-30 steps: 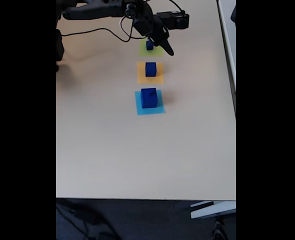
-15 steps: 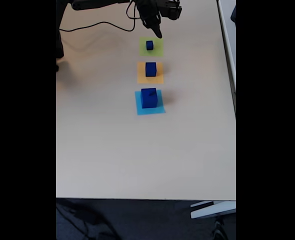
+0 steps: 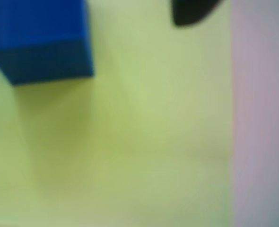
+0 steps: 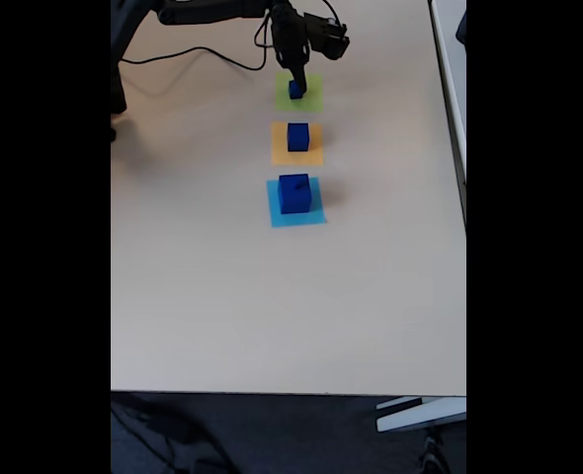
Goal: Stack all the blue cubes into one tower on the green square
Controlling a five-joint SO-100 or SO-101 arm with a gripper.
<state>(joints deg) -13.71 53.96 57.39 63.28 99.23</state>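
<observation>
Now the gripper hangs right over the small blue cube on the green square; half a second ago it was up beyond the square's far edge. It is not grasping anything. The medium cube stays on the orange square, the large cube on the light-blue square

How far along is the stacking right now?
Nothing is stacked yet. The small cube sits on the green square, the medium cube on the orange square, the large cube on the light-blue square. The gripper is at the small cube; it is not gripping it. All stacking remains.
</observation>
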